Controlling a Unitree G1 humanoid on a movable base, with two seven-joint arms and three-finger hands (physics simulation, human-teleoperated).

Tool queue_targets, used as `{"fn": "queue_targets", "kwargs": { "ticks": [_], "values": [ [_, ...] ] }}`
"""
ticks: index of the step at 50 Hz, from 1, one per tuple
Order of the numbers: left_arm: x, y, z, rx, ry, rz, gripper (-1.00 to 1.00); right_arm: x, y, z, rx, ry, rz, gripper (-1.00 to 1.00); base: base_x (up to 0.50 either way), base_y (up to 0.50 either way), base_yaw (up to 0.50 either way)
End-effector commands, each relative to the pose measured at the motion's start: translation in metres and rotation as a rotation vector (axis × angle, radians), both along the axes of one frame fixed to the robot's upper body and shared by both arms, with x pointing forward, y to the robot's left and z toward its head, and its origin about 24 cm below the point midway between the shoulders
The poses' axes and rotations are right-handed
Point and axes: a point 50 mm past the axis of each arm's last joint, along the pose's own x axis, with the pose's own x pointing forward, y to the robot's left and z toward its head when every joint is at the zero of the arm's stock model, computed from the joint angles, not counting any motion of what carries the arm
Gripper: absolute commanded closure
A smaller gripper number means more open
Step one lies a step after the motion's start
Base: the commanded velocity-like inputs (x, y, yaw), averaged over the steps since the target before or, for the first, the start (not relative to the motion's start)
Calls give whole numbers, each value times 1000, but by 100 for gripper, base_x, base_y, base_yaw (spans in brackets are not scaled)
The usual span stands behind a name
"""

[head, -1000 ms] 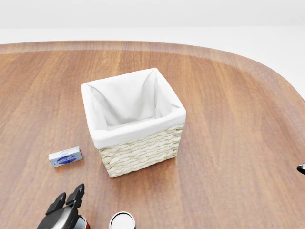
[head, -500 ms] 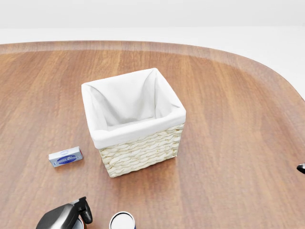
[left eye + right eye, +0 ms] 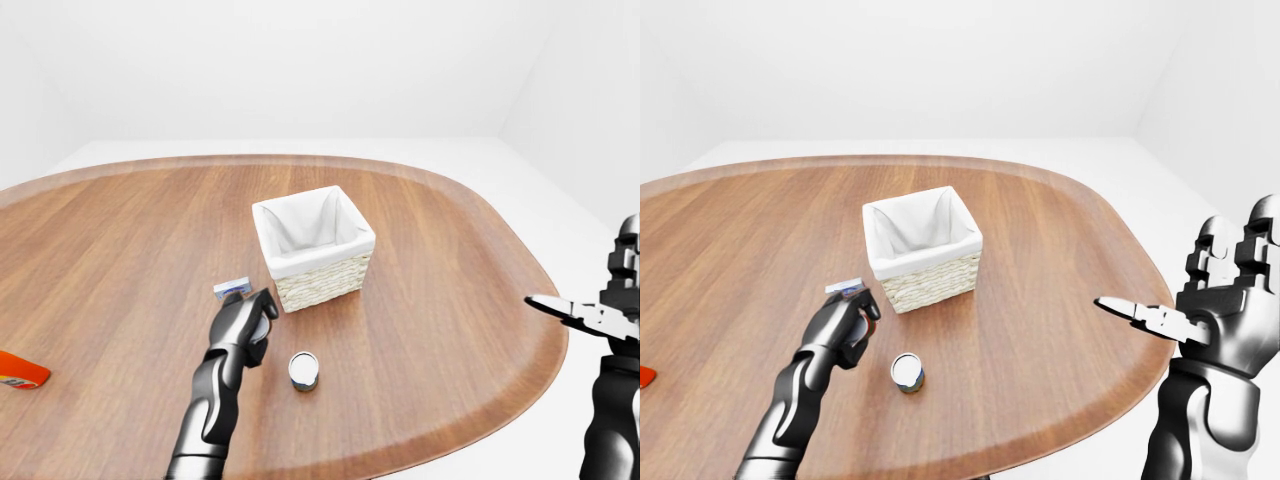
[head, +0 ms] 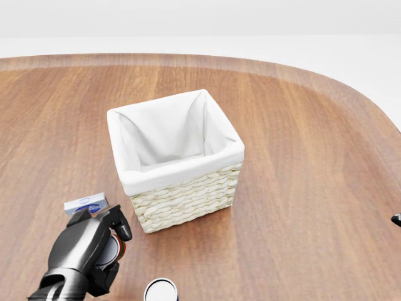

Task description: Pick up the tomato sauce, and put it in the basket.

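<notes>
My left hand [image 4: 100, 246] is shut round a small can with a red side and pale top, the tomato sauce [image 4: 113, 249], and holds it above the table. It is just left of and below the wicker basket [image 4: 185, 197] in the head view. The basket has a white cloth lining and nothing shows inside it. My right hand [image 3: 1225, 300] is open and empty, off the table's right edge.
A second can with a white top [image 4: 161, 291] stands on the table below the basket. A small blue and white box [image 4: 86, 204] lies just above my left hand. A red-orange item [image 3: 18, 370] lies at the far left of the wooden table [image 4: 301, 157].
My left hand closed round the can at the bottom of the head view and rose with it, up toward the basket. The camera and the other things stayed still.
</notes>
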Motion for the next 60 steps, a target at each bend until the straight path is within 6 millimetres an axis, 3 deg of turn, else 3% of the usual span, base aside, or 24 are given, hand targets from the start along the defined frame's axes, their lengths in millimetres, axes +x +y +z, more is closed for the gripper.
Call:
{"fn": "queue_targets", "kwargs": {
  "ticks": [1,9,15,17,18,21,25,27,29,33,36,37,39,45,46,52,60],
  "values": [
    [12,-22,101,13,-307,-121,100,0,0,1,-3,-1,1,-100,0,0,0],
    [18,-30,149,53,-436,-181,100,0,1,2,-7,-7,1,-100,0,0,0],
    [36,-45,190,64,-560,-228,100,0,1,3,-8,-13,-1,-100,0,0,0],
    [46,-47,199,43,-589,-234,100,-1,1,5,-10,-19,-1,-100,0,0,0],
    [63,-48,209,31,-620,-219,100,0,1,4,-10,-17,-1,-100,0,0,0],
    [85,-52,225,43,-640,-216,100,-1,1,4,-10,-17,-1,-100,0,0,0],
    [109,-68,265,28,-688,-243,100,-2,0,6,-10,-23,-5,-100,0,0,0],
    [135,-72,276,-23,-655,-208,100,-1,0,6,-10,-23,-4,-100,0,0,0],
    [156,-72,272,-104,-569,-159,100,-2,0,6,-12,-24,-5,-100,0,0,0],
    [175,-66,256,-108,-453,-34,100,0,0,4,-7,-16,-1,-100,0,0,0],
    [175,-66,256,-108,-452,-32,100,0,0,4,-7,-16,-1,-100,0,0,0],
    [177,-72,236,-220,-325,-43,100,1,0,2,-3,-9,2,-100,0,0,0],
    [177,-71,230,-130,-352,-26,100,1,1,3,-4,-11,3,-100,0,0,0],
    [175,-91,214,-336,-155,-124,100,3,2,0,-1,1,7,-100,0,0,0],
    [174,-91,207,-254,-172,-111,100,2,0,0,2,-2,5,-100,0,0,0],
    [170,-90,165,-329,-21,-112,100,1,0,2,4,-10,8,-100,0,0,0],
    [165,-82,138,-329,56,-94,100,2,1,1,1,-6,8,-100,0,0,0]
  ]
}}
